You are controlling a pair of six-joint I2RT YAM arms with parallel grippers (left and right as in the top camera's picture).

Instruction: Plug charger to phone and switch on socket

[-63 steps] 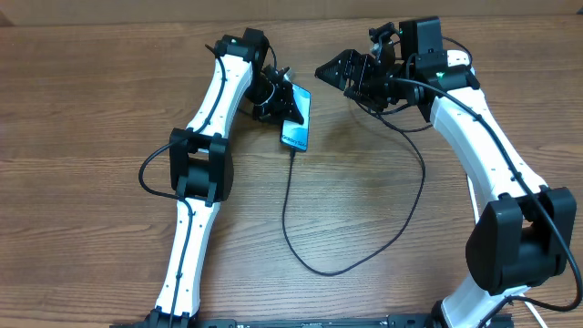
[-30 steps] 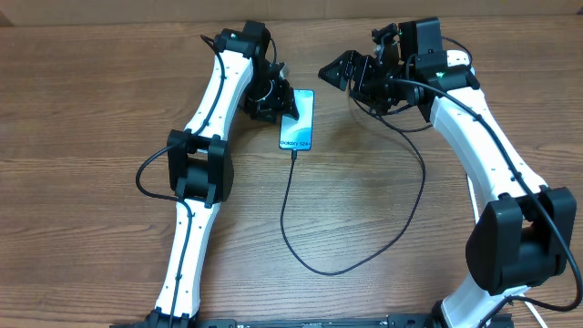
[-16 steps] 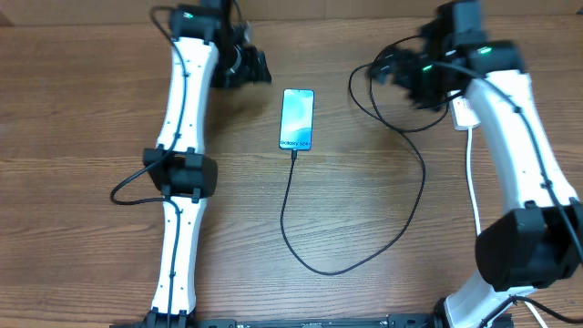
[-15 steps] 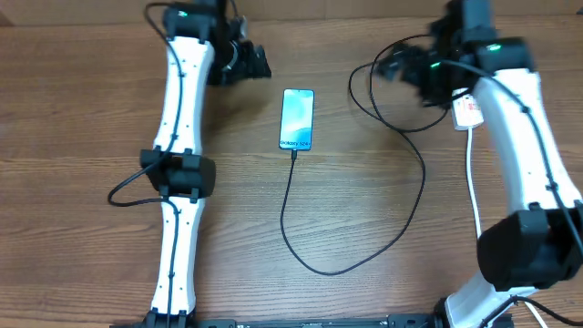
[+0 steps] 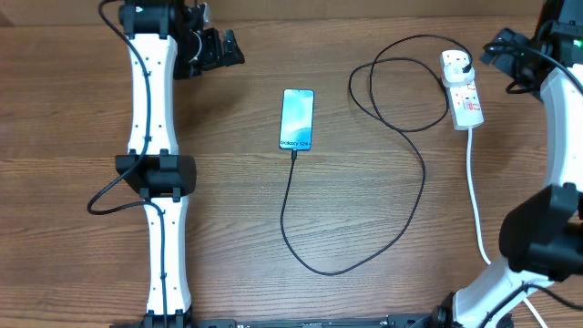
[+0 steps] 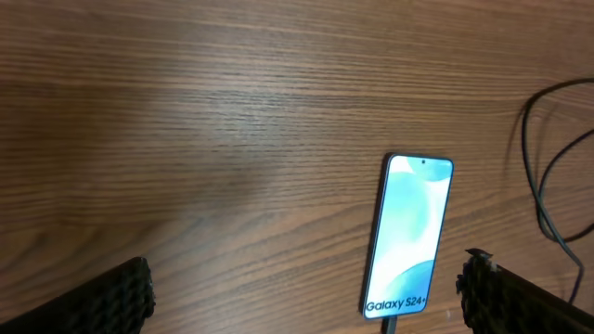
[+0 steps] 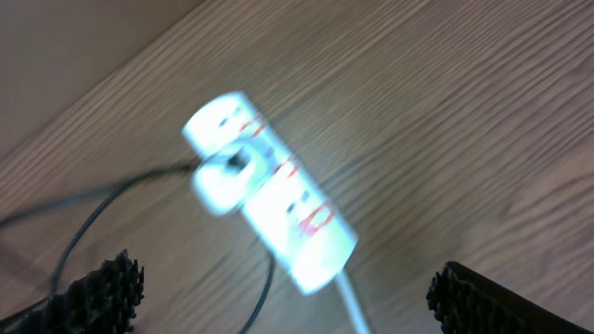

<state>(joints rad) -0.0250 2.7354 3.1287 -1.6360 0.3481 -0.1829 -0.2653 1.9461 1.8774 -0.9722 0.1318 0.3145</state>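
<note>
As both claws gape wide, empty: left gripper [image 5: 219, 50] 11 o'clock, right gripper [image 5: 506, 53] 2 o'clock | 1 phone [image 5: 297, 118], 12 o'clock | 1 charger [image 5: 282, 219], phone-to-socket | 1 socket [image 5: 465, 89], 2 o'clock

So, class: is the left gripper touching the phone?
Apart. The overhead view shows table between the left gripper and the phone.

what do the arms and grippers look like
The left arm and right arm have white links, bulky black joints and a thin black cable along each. The left gripper and right gripper are black, with ribbed black fingers.
</note>
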